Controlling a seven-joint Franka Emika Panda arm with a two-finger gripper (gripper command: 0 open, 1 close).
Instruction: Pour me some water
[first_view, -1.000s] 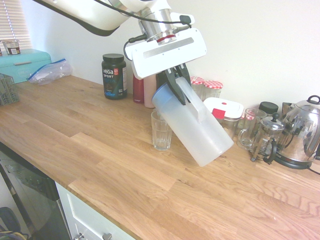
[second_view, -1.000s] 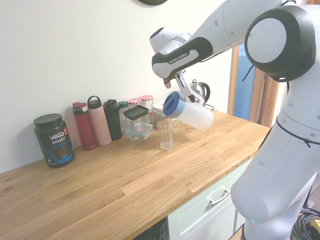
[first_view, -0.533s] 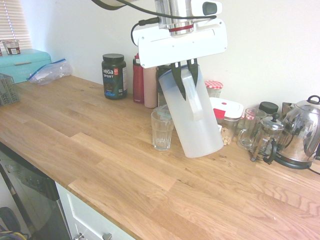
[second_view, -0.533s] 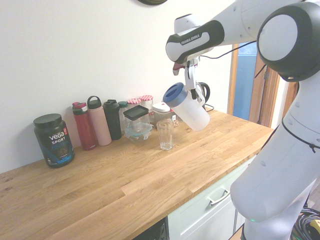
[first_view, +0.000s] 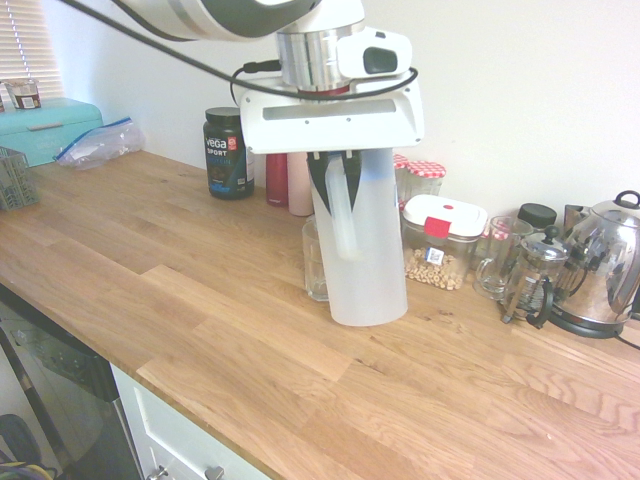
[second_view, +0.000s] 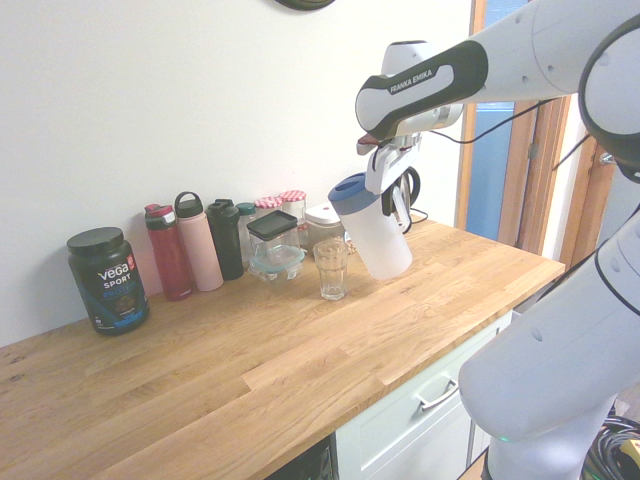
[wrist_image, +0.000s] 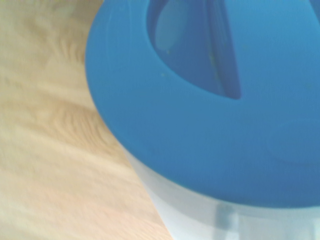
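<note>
A translucent white pitcher (first_view: 365, 250) with a blue lid (wrist_image: 200, 115) hangs almost upright, its base at or just above the wooden counter (first_view: 200, 300); I cannot tell if it touches. My gripper (first_view: 338, 168) is shut on the pitcher's handle from above. The clear drinking glass (second_view: 331, 268) stands on the counter right beside the pitcher; in the first exterior view the glass (first_view: 313, 262) is half hidden behind it. In the second exterior view the pitcher (second_view: 375, 232) leans slightly, lid toward the glass. Whether the glass holds water is not clear.
Along the wall stand a black Vega tub (first_view: 228, 152), several bottles (second_view: 195, 243), jars and a lidded food container (first_view: 443, 240). A glass mug (first_view: 497, 258), a French press (first_view: 532, 280) and a kettle (first_view: 605, 265) crowd the right. A teal box (first_view: 45, 125) sits far left.
The pitcher has swung from a steep tilt over the glass back to nearly upright and has come down toward the counter beside the glass. The grip on the handle is unchanged.
</note>
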